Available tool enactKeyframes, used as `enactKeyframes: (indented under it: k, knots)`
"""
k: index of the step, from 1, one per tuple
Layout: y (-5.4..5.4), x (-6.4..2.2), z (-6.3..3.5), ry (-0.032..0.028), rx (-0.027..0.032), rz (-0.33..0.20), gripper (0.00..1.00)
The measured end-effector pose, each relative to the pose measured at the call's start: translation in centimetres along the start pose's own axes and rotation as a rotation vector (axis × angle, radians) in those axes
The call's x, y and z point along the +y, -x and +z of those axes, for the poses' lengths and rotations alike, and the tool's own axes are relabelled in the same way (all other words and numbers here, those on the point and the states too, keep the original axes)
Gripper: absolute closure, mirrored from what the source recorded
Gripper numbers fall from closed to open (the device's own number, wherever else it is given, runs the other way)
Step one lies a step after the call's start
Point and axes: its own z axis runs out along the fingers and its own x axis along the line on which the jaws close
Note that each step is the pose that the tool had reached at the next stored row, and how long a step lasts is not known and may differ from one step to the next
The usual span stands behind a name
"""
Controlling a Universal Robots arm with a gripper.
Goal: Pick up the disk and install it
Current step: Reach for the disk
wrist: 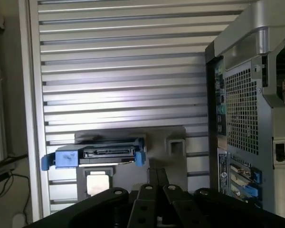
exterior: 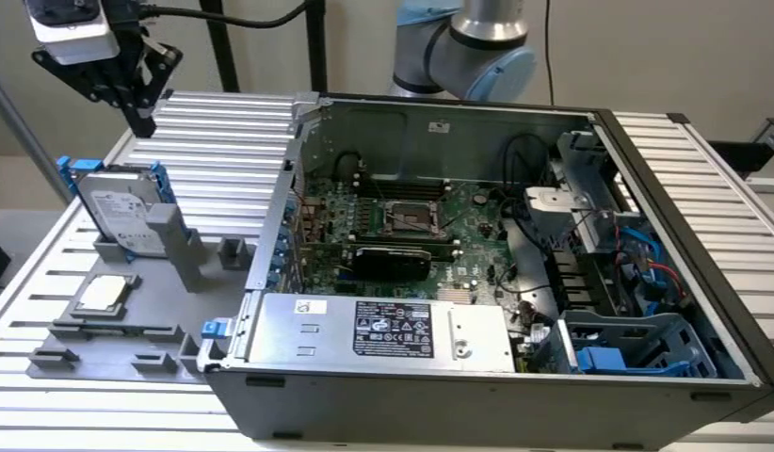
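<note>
Standing on edge in the grey fixture (exterior: 149, 331), the disk (exterior: 120, 213) has its lower part hidden by the holder. The gripper (exterior: 141, 121) hangs above it and well apart. Its fingers appear pressed together with nothing between them, though the wrist view cuts off their bases. The open computer case (exterior: 488, 118) sits beside the fixture.

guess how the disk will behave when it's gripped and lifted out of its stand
The disk looks like a rigid metal slab, so probably stiff and heavy for its size. It stands on edge in the grey stand, so a sideways push may tip it. Its blue plastic frame could flex slightly.
</note>
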Motion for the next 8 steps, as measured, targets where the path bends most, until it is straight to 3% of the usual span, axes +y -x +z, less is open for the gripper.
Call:
enactKeyframes:
  k: [8]
  knots:
    - [-3.6, -0.28, 0.41, 0.0, 0.001, 0.0, 1.0]
